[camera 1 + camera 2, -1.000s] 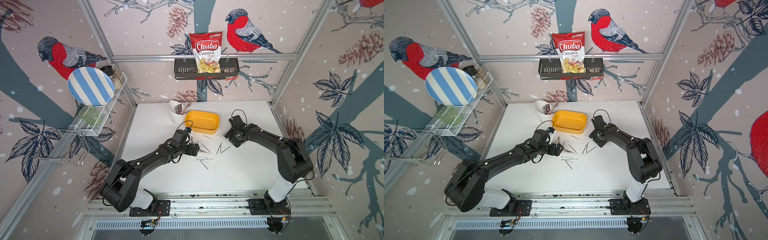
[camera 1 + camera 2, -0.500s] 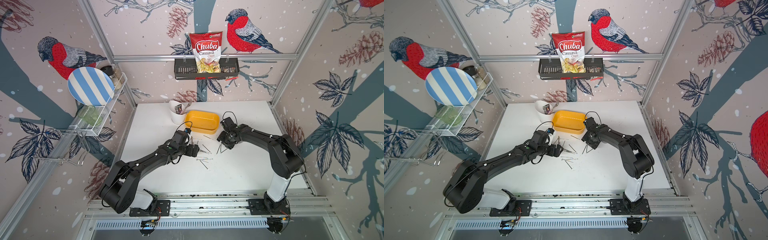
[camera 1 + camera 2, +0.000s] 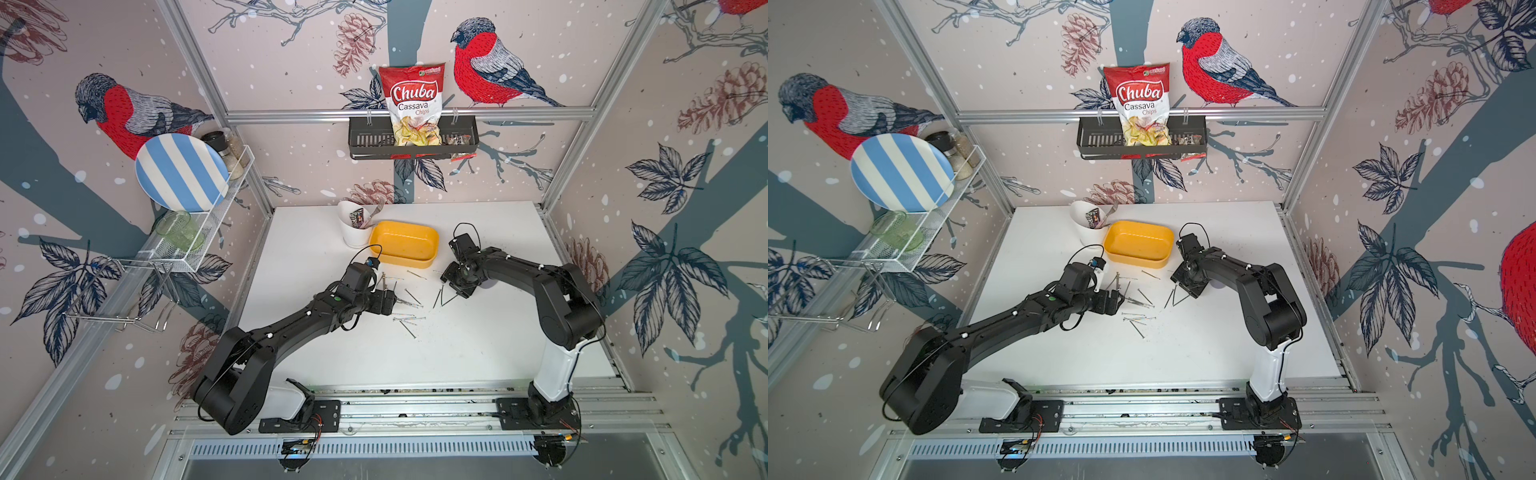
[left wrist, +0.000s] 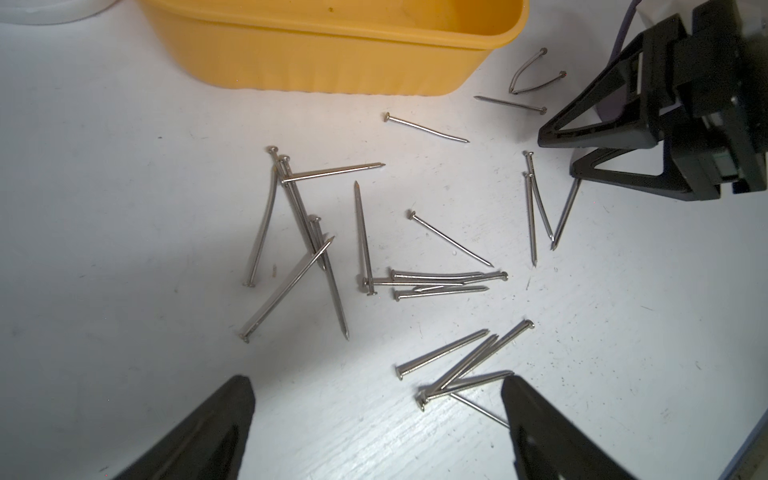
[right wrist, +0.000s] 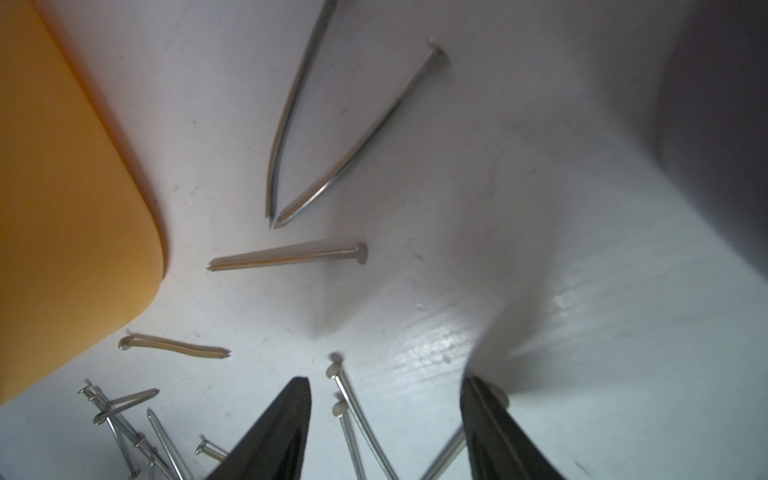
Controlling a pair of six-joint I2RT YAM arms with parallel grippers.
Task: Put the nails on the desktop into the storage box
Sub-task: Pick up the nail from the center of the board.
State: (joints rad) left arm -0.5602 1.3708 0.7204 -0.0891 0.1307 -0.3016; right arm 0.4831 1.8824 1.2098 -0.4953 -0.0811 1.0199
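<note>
The right jaws stand about half open, tips down at the flat white desk [image 3: 478, 345]. They straddle two of the long, thin grey-silver metal nails [image 5: 358, 415] with small flat heads. Both lie loose on the surface, so nothing is gripped, and a third nail runs under one tip. The left jaws are spread wide and empty, low over a small sheaf of nails [image 4: 465, 368] that sits closer to one tip than midway between them.

The rest lie scattered and crossed over the middle of the desk between the two arms. They are just in front of the storage box [image 4: 324, 62], a shallow yellow plastic tub with rounded corners. It stands near the middle of the far edge, beside a tall white cutlery cup [image 3: 353, 232]. No nail shows inside it.

Each nail looks light, stiff and smooth, and lies almost flush on a hard surface, so it will likely roll or skid from closing tips. The best hold is probably across the shank near its middle, jaws square to it and tips pressed to the desk. Parallel nails could be pinched together, and crossed ones offer a raised shank.
</note>
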